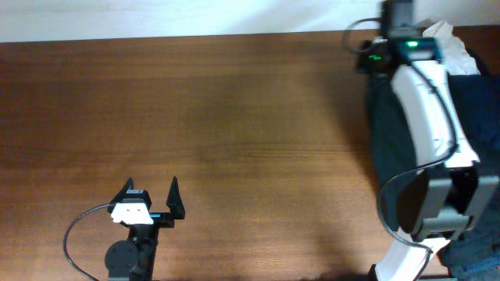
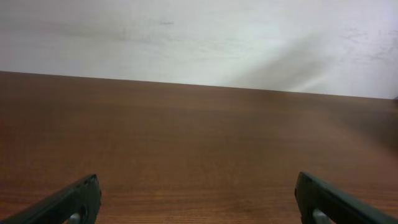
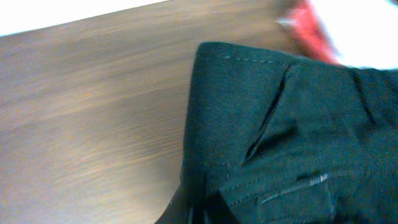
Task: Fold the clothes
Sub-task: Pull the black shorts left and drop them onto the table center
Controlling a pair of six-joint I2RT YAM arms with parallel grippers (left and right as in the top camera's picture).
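A dark green-black garment (image 1: 384, 133) lies at the table's right side, partly under my right arm. In the right wrist view it (image 3: 280, 124) fills the right half, showing a slit pocket and stitched seams, with its edge running down into my right gripper (image 3: 205, 208). The jaws are mostly hidden by the cloth and look closed on that edge. From overhead the right gripper (image 1: 397, 14) reaches to the far right corner. My left gripper (image 1: 151, 187) is open and empty well above bare wood at the front left, fingers wide apart (image 2: 199, 199).
More dark blue clothes (image 1: 478, 101) are piled at the far right edge. A white crumpled item (image 1: 447, 35) lies at the back right; a blurred red and white thing (image 3: 308, 28) shows there in the right wrist view. A white wall runs behind the table (image 2: 199, 37).
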